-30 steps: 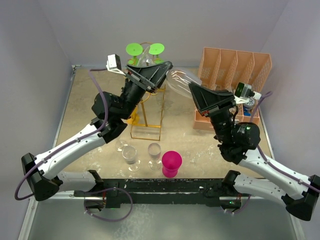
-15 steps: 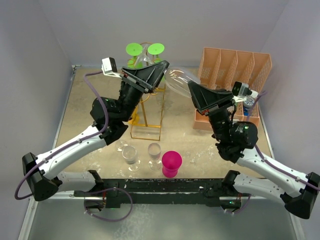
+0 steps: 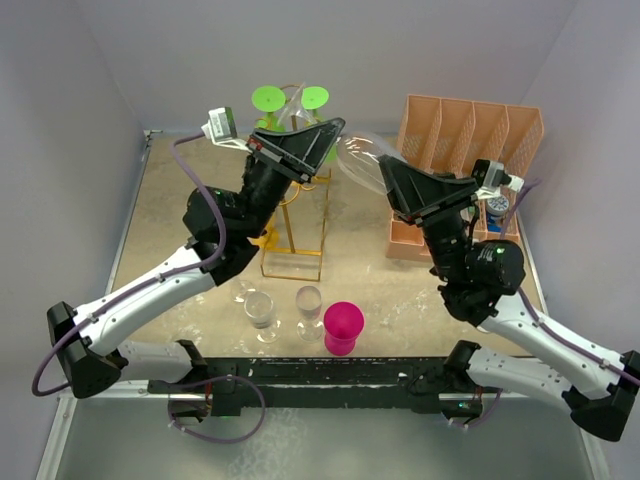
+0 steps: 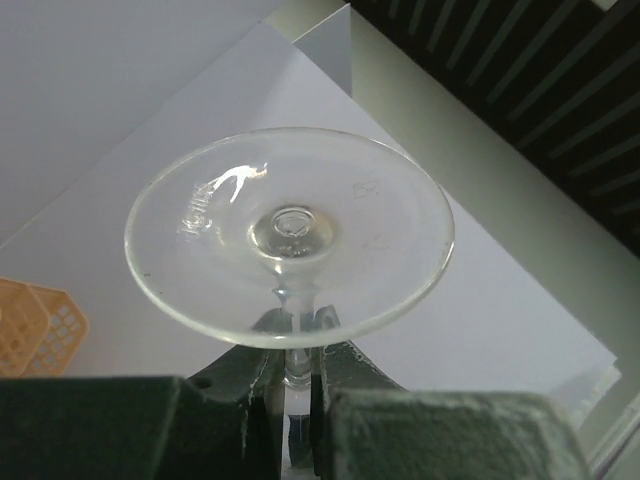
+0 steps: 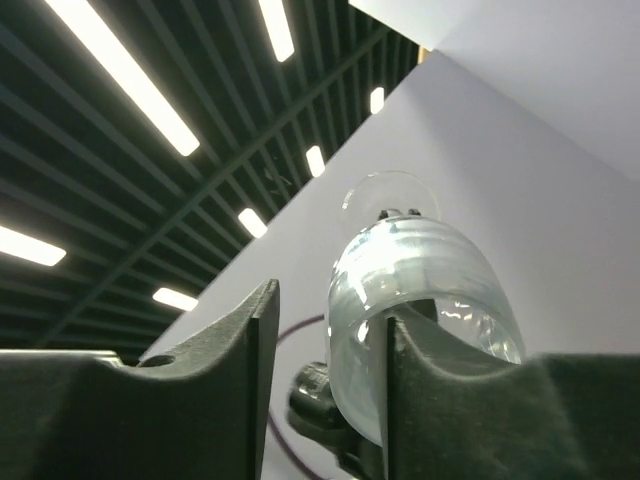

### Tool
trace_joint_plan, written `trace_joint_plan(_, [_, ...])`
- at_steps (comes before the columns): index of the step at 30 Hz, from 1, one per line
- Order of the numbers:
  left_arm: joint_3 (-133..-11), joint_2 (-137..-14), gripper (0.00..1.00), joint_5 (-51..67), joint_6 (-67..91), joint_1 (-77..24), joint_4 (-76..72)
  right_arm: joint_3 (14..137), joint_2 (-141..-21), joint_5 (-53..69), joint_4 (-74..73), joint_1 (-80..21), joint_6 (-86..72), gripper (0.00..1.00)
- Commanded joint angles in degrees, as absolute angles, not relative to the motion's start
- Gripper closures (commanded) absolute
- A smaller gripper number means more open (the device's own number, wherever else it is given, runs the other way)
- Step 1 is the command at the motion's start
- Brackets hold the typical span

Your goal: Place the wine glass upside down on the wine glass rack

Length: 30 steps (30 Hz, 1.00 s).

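1. My left gripper is clenched on the stem of the wine glass. In the left wrist view the fingers press the stem from both sides just under the round foot.
2. The wine glass is off the table. It hangs in the air toward the far edge, lying roughly sideways, with its bowl pointing at my right arm.
3. My right gripper has its jaws parted. In the right wrist view a gap shows between one finger and the bowl, and the other finger covers part of the bowl. I cannot tell whether it touches.
4. In the top view the glass spans the space between my left gripper and my right gripper.
5. The wine glass rack stands on the table near the middle of the far edge, under my left wrist. Two green discs show at its top.
6. A peach organizer stands at the far right corner.
7. Two clear glasses and a magenta cup stand near the near edge.
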<state>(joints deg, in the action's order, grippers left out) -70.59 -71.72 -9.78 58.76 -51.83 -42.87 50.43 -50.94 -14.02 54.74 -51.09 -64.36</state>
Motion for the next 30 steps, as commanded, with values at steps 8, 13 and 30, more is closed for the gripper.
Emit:
trace_joint_plan(8, [-87.12,-68.63,1.0,-15.28,36.73,-52.25,-14.16,50.27,-43.99,-19.34,45.55,-51.15,-62.22,0.3])
trace_joint_plan(13, [-93.41,-70.3,1.0,-18.35,31.07,-50.49,-4.45,49.3,-40.62,-22.62,38.87,-51.16,-60.57,0.28])
trace_joint_plan(30, [-103.19,-75.51,1.0,-21.48,21.19,-25.89,6.74,43.0,-34.61,-23.42,32.77,-51.15,-60.01,0.31])
